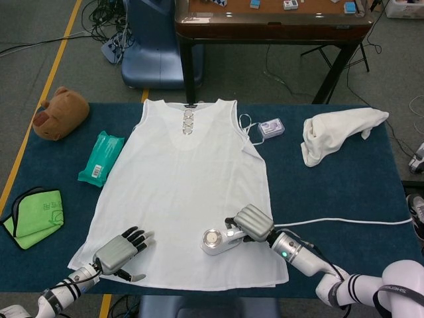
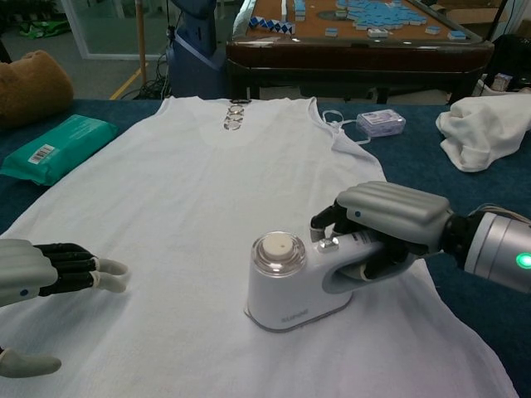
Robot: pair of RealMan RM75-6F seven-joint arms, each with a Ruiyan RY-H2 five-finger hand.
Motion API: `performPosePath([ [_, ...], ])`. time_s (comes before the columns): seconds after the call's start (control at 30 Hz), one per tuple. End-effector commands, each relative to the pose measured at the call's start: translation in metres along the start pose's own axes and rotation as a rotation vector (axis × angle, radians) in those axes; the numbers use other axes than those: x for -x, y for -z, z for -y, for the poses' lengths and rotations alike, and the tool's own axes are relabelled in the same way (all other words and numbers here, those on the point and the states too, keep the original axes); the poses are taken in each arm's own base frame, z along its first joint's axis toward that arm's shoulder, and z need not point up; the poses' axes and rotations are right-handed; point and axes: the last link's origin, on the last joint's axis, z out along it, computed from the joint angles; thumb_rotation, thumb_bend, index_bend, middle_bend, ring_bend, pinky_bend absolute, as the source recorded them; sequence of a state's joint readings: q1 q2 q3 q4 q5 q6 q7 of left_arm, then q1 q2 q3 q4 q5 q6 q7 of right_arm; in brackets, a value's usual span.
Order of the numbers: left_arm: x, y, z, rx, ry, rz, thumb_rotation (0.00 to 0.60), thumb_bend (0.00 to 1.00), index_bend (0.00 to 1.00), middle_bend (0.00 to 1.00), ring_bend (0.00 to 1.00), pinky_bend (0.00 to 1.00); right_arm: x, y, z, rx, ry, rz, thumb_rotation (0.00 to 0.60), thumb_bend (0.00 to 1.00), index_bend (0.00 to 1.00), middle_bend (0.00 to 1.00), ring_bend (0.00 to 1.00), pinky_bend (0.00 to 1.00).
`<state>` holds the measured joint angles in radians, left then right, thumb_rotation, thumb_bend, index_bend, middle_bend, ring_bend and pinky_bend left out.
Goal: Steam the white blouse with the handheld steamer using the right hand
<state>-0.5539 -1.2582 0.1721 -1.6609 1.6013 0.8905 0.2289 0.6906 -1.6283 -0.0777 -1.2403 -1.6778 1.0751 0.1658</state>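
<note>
Currently handheld steamer sits low on white blouse, long axis 9-to-3, head toward 9; right hand grasps its handle; left hand rests spread on hem, holding nothing.

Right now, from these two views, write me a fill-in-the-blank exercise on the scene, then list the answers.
1. The right hand grips the handheld steamer by its ____.
2. The steamer stands on the white ____.
3. The left hand rests on the blouse near its ____ hem.
4. The green wipes packet lies between the blouse and the brown ____.

Answers: handle; blouse; bottom; plush toy
</note>
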Motion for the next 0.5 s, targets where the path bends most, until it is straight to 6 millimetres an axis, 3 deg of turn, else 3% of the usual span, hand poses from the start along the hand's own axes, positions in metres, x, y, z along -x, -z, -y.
performPosePath([
  [0.03,0.000,0.000,0.000,0.001,-0.001,0.001,0.154,0.17,0.02,0.00,0.00,0.00,0.001,0.007,0.000,-0.002,-0.005,0.003,0.600,0.68,0.91,0.92,0.87,0.80],
  [0.5,-0.001,0.001,-0.003,0.008,-0.008,-0.002,0.165,0.17,0.02,0.00,0.00,0.00,-0.001,0.046,-0.001,-0.003,-0.037,-0.025,0.600,0.68,0.91,0.92,0.87,0.80],
])
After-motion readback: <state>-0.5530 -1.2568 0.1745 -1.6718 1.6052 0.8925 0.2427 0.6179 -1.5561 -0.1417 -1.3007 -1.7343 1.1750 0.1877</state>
